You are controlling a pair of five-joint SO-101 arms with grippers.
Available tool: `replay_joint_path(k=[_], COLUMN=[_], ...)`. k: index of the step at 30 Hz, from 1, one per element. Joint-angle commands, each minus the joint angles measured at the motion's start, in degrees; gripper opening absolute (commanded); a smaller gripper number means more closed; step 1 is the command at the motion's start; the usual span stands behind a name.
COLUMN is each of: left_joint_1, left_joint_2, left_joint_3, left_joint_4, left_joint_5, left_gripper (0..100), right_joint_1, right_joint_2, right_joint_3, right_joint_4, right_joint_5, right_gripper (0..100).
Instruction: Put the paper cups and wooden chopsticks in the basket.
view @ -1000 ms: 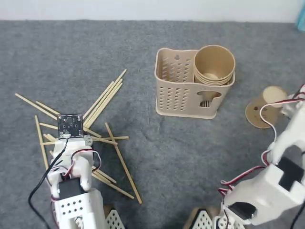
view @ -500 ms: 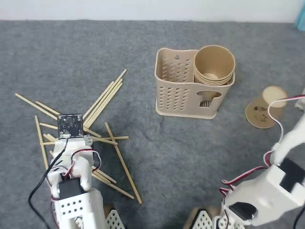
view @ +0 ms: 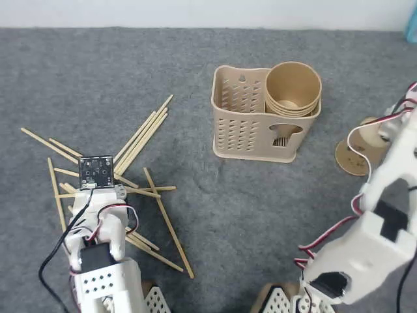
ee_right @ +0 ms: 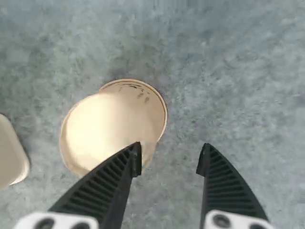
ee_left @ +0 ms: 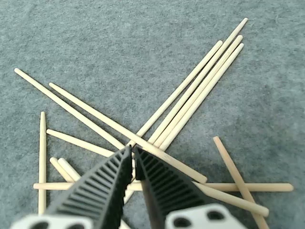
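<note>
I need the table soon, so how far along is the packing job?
Done: a stack of paper cups sits in the basket's right compartment. In hand: the open right gripper hovers over one cup standing on the mat right of the basket, not yet gripped. Left: that cup and all the chopsticks, scattered on the mat under the shut left gripper.

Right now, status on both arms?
Left gripper shut, above chopsticks. Right gripper open at loose cup. Basket holds stacked cups.

I get bright, even light from above; the basket [view: 241,130] throws only a faint, soft shadow on the table [view: 195,65].
</note>
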Motion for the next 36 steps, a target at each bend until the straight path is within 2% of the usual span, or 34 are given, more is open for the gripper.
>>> replay_joint_path(k=[1,5,10,13,18,21,27,36], left_joint_1=[0.26,0.44,0.44,0.53,0.53,0.53,0.53,0.44], left_joint_2=[-0.53,-0.44,-0.44,-0.44,-0.44,-0.44,-0.53,-0.53], left_joint_3=[-0.22,-0.22,-0.22,-0.22,-0.22,-0.22,-0.22,-0.22], left_joint_4=[-1.41,-1.41,-1.41,-1.49,-1.58,-1.58,-1.41,-1.41], left_joint_5=[-0.53,-0.53,-0.53,-0.53,-0.53,-0.53,-0.53,-0.53], left_gripper=[2,2,2,2,2,2,2,2], right_joint_1=[3.82,10.15,19.03,23.69,27.21,25.80,17.19,5.23], right_joint_2=[1.80,3.30,3.30,2.95,1.54,1.36,1.45,6.29], right_joint_3=[-2.73,-3.52,-7.03,-11.08,-21.27,-25.23,-25.58,-25.32], right_joint_4=[-2.95,-3.38,-3.21,-2.51,3.91,9.27,17.36,21.32], right_joint_5=[1.23,1.41,8.09,9.67,11.16,11.25,11.25,11.34], right_gripper=[21.0,20.9,20.9,20.9,20.9,20.9,20.9,20.9])
